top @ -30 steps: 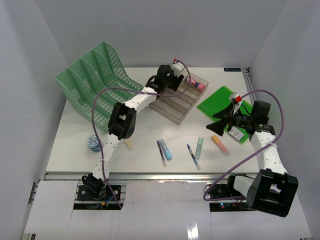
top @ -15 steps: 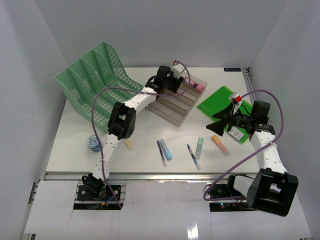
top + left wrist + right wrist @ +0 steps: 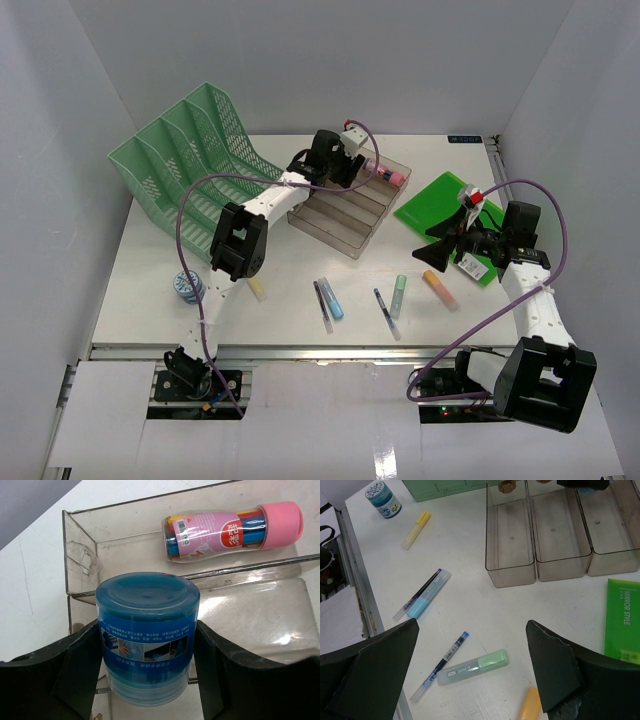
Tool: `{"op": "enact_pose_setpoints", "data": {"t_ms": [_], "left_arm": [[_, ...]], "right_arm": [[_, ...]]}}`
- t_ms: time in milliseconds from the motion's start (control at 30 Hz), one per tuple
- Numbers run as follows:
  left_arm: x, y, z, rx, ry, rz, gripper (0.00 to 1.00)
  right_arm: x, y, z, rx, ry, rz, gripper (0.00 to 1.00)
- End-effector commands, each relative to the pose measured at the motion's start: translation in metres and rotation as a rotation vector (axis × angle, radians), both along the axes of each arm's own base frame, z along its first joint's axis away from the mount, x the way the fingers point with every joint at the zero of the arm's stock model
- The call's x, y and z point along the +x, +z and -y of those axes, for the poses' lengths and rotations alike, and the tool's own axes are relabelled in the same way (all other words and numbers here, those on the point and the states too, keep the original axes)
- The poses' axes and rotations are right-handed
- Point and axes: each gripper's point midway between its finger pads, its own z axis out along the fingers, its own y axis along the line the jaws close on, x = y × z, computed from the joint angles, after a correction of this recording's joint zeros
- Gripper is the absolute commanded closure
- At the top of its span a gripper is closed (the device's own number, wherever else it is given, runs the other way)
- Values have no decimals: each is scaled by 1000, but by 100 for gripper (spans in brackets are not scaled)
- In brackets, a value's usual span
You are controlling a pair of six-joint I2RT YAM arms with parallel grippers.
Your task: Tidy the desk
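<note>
Reaching to the far side of the table (image 3: 150, 290), the left arm has its left fingers (image 3: 80, 670) clamped on either side of a blue round tub (image 3: 147, 630), which is upside down between them. The tub is over the clear tiered tray (image 3: 345, 215), next to the compartment where a pink-capped tube of coloured pens (image 3: 230, 530) lies on its side; whether the tub touches the tray, I cannot tell.

The right fingers (image 3: 370, 675) are spread wide and hold nothing. They hover above the right part of the table, just left of a green notebook (image 3: 435, 205).

The table itself – white, with a metal rail along its near edge – carries everything. A mint-green mesh rack (image 3: 190, 160) stands at the far left. A second blue tub (image 3: 187, 287) sits near the left edge, with a yellow highlighter (image 3: 258, 289) just to its right. Loose in the near middle lie a blue highlighter (image 3: 331, 300), a mint highlighter (image 3: 475, 667) and an orange highlighter (image 3: 439, 289) – all apart from the tray.
</note>
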Motion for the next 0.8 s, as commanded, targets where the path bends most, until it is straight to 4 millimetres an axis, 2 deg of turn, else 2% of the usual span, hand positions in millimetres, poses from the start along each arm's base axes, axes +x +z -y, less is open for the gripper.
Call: {"op": "enact_pose_setpoints", "data": {"t_ms": [0,267,600,767], "left_arm": [[-3,91,-5,-92,22,85,99],[-14,69,-6,-101,15,-42,100],[-16,71,-14,-88,45,-62,100],[-17,61,-18,-85,50,-92,100]], "right_arm": [[2,5,1,11,10,24,6],[2,3,0,15,11,19,6],[3,2,0,18,10,15,6],[3,2,0,17,9,15,6]]}}
